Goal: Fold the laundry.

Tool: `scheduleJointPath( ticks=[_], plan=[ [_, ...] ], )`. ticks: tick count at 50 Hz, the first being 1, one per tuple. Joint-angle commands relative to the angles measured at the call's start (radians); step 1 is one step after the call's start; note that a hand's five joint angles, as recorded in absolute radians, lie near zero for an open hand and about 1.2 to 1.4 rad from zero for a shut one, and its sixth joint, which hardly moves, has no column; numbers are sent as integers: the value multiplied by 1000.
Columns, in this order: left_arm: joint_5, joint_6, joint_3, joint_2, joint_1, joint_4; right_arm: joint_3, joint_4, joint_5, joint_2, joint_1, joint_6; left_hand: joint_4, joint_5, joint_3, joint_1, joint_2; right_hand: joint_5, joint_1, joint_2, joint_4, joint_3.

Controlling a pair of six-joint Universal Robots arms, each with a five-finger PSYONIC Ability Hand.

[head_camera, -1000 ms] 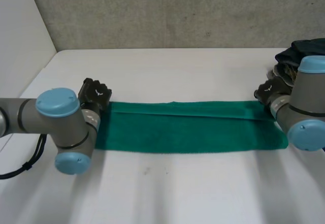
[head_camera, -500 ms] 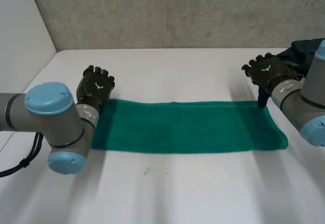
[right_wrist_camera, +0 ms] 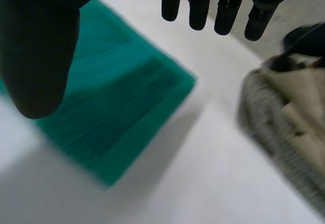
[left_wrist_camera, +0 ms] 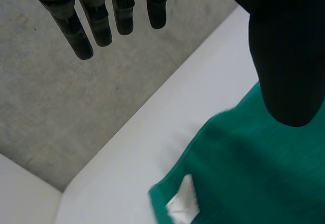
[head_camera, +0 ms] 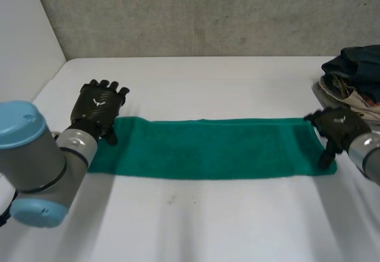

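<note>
A green towel (head_camera: 214, 146), folded into a long narrow strip, lies flat across the white table (head_camera: 208, 220). My left hand (head_camera: 98, 104) hovers over the strip's left end, near its far corner, open and holding nothing. In the left wrist view its fingers (left_wrist_camera: 96, 21) are straight and spread from the thumb, above the towel (left_wrist_camera: 254, 173), where a white tag (left_wrist_camera: 183, 203) shows. My right hand (head_camera: 338, 125) is at the strip's right end, open and empty. In the right wrist view its fingers (right_wrist_camera: 228, 5) are straight above the towel's corner (right_wrist_camera: 117, 107).
A pile of other laundry (head_camera: 353, 78) sits at the table's far right, just beyond my right hand, and it appears beside that hand in the right wrist view (right_wrist_camera: 284, 117). A grey wall (head_camera: 208, 12) runs behind the table. Bare table lies in front of the towel.
Both hands have let go of the towel's far edge and opened, and the left has lifted off. The left hand has stayed at the left end, the right hand has moved back to the right end. The towel lies flat.
</note>
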Motion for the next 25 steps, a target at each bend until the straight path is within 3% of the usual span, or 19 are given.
scheduleJointPath(
  ticks=[1,10,17,25],
  plan=[
    [41,-92,-59,52,10,2,122,-32,-94,-10,-39,-14,1,-11,-10,13,-3,123,120,139,129,128],
    [36,-94,-61,44,16,2,117,-141,-97,30,-48,-15,1,-11,-10,13,-3,311,307,327,317,316],
    [36,-94,-73,49,11,3,97,-192,-79,73,-74,-66,1,-11,-10,13,-3,1161,1157,1177,1167,1166],
    [36,-92,-76,58,10,6,91,-181,-33,72,-155,-123,-1,-14,-13,10,-6,1162,1158,1177,1168,1167]
  ],
)
